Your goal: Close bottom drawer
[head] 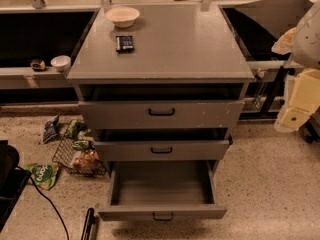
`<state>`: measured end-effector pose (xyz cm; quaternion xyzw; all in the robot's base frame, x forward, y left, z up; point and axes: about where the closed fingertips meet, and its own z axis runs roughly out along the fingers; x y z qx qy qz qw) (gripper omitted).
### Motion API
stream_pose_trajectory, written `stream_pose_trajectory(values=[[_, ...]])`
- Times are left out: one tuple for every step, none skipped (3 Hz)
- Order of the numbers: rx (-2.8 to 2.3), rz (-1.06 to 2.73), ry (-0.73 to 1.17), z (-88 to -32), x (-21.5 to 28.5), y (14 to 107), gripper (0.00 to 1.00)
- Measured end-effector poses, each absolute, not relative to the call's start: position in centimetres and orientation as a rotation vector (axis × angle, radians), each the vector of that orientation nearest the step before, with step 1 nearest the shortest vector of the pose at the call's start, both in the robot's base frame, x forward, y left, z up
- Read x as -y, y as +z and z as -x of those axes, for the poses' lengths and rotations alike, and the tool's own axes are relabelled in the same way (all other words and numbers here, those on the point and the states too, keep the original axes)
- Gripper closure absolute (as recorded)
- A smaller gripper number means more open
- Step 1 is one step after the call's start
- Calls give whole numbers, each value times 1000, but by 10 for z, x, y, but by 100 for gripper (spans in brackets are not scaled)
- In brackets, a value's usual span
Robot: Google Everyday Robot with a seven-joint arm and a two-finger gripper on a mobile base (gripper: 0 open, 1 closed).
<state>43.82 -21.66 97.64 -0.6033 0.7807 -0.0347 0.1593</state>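
The bottom drawer [162,186] stands pulled far out of the grey table [165,49], low in the middle of the view and reaching toward the camera. Its long axis runs left to right, and its slim front panel with the small black handle [163,216] faces the camera. Above it the middle drawer [161,150] juts out a little, and the tall top drawer [161,115] sits slightly forward too.

On the table top lie a pale bowl [122,16] and, just in front of it, a black packet [124,43]. On the speckled floor left of the bottom drawer, a wire basket [80,158] of snack packets sits near its side wall. A dark bar [89,226] lies just beside the front left corner, and a black cable [47,201] and a green packet [44,174] lie farther left.

The tool [299,104] hangs at the right edge, well apart from the drawer, level with the top drawer. Whether it is released or clenched cannot be told.
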Motion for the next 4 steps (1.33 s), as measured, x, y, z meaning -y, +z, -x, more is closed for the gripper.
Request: stream_pose_trajectory(values=[[-2231,1724,-99,-438,217,976,0],[-2212,1799,-80,-436,210,950,0],[-2115,1922,19,-420,186,895,0],[-2053,1955,186,-390,155,813,0]])
